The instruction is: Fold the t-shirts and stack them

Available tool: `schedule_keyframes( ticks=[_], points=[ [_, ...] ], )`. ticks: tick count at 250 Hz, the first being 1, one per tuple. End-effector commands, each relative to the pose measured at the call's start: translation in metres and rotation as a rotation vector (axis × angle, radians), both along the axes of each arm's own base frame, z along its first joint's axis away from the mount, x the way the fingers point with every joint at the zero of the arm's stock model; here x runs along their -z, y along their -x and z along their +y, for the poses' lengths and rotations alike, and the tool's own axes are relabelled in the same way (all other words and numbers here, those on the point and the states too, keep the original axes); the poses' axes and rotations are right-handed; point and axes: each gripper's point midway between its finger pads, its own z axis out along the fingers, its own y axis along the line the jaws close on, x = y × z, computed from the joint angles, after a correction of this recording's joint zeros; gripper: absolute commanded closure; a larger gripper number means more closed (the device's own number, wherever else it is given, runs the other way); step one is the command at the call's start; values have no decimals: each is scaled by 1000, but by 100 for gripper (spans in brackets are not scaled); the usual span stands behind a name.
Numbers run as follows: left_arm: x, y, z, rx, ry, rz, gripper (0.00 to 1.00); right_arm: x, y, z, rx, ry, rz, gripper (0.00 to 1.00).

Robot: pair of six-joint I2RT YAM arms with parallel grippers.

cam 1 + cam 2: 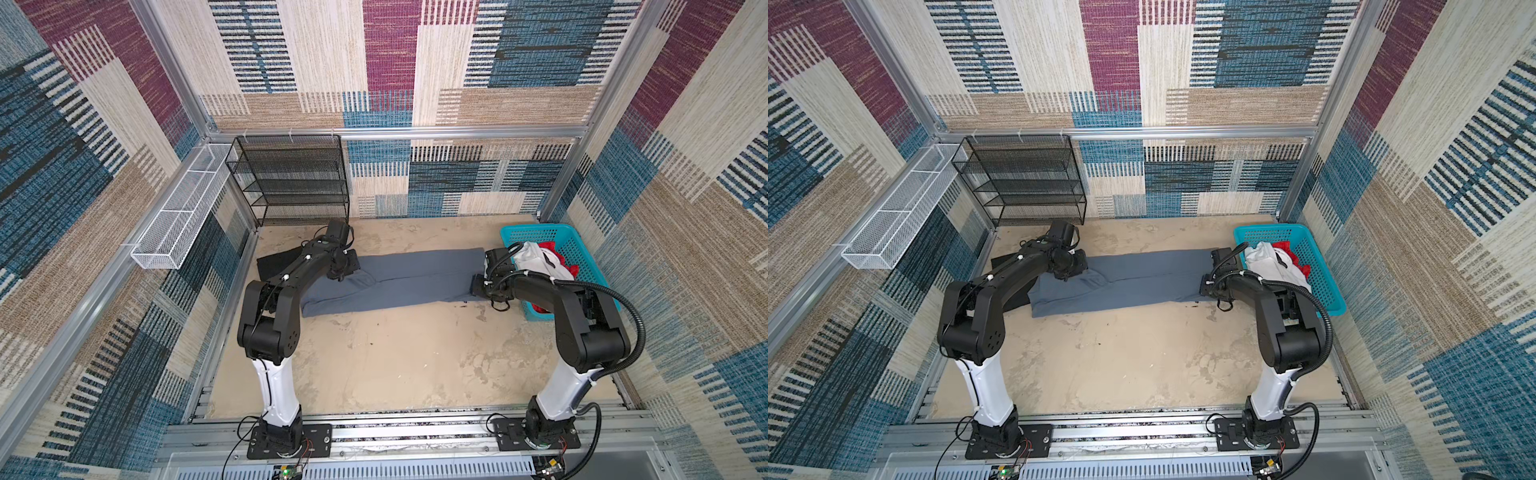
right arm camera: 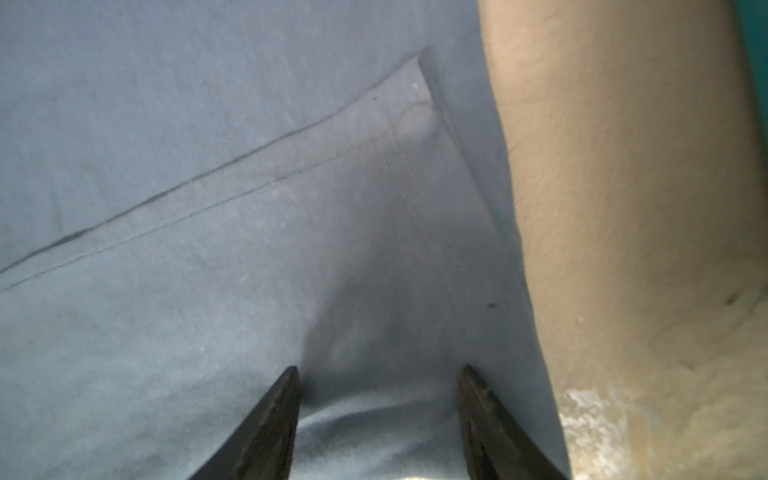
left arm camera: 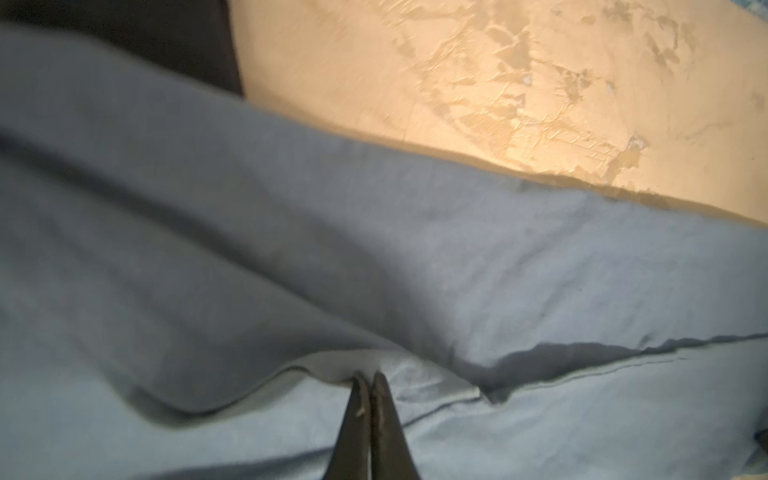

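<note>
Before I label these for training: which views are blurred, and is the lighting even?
Left wrist view: blue-grey shirt smeared, table glowing orange. Right wrist view: soft close-up, cloth shadowed mid-frame. Both top views: sharp, evenly lit.

Blue-grey shirt [image 1: 415,276]: long folded strip. Black shirt [image 1: 274,264]: beside left end. White shirt [image 1: 536,262], red shirt [image 1: 550,248]: crumpled.

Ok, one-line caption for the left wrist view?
Left pincer shut on the grey shirt edge; black shirt and table beyond.

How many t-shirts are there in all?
4: blue-grey one across the table, black one at its left end, white one and red one in the basket; more may hide beneath.
</note>
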Motion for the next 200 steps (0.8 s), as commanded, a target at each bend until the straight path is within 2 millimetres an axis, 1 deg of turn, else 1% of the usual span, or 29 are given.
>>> schedule_keyframes(
  ticks=[1,17,38,46,60,76,98,121,135,152,162,179,200],
  points=[
    [-1,-9,-6,93,-32,34,100,11,11,-1,-4,-2,52,38],
    [-2,-20,-11,118,-37,41,100,13,12,-1,-3,-2,58,38],
    [1,-30,-15,145,-49,63,99,14,12,-2,-3,-4,61,38],
    [3,-32,-17,158,-57,72,95,14,12,-1,-3,-4,60,38],
    [4,-36,-18,177,-74,77,83,14,13,-1,-5,-6,65,38],
    [2,-38,-23,220,-94,67,77,15,12,-1,-8,-6,67,38],
    [-9,-40,-28,274,-123,13,74,15,12,0,-8,-8,69,38],
    [-22,-36,-30,301,-121,-57,73,15,13,0,-8,-11,72,38],
    [-30,-29,-25,290,-124,-95,73,14,13,0,-7,-11,73,38],
    [-33,-12,-14,255,-141,-110,72,11,14,-2,1,-4,65,38],
    [-33,2,-4,220,-151,-108,72,7,12,-4,6,3,55,38],
    [-28,30,19,126,-176,-78,72,1,11,-6,13,15,43,38],
    [-17,65,44,43,-178,-42,71,-6,10,-9,15,22,33,38]
  ],
)
